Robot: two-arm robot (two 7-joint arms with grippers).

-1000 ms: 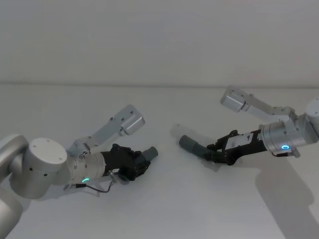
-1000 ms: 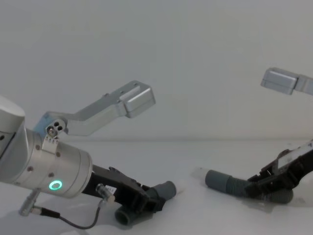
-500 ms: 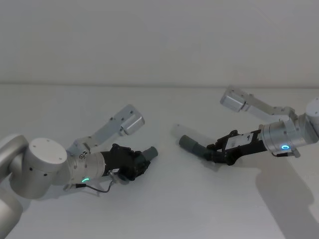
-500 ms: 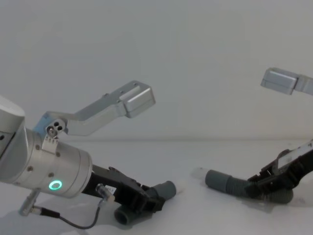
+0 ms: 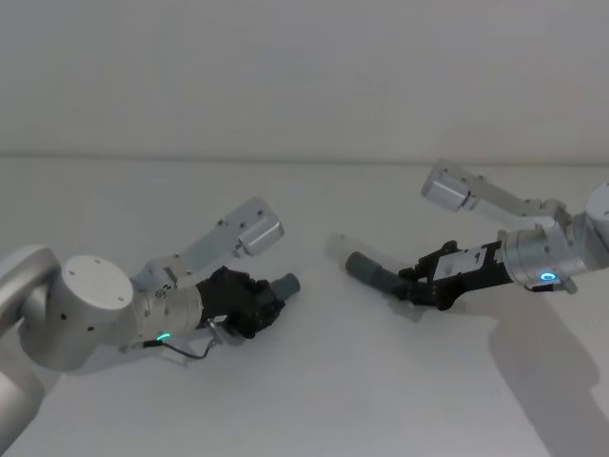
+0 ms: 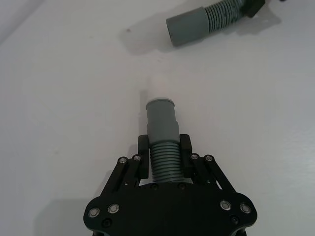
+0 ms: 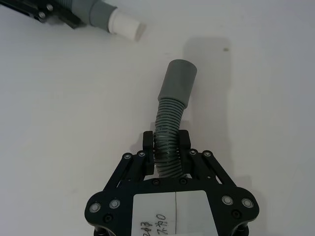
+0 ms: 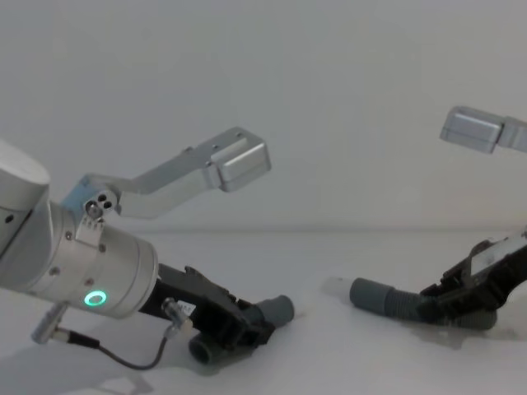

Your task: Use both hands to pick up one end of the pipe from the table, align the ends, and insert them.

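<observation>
L gripper clamps short hose, R gripper clamps ribbed hose. L cuff sits well left of R cuff, mouths approx facing, axes look offset, so align first

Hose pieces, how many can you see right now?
2. The left hose piece is held in the left gripper; the right hose piece is in the right gripper, the two apart.
</observation>
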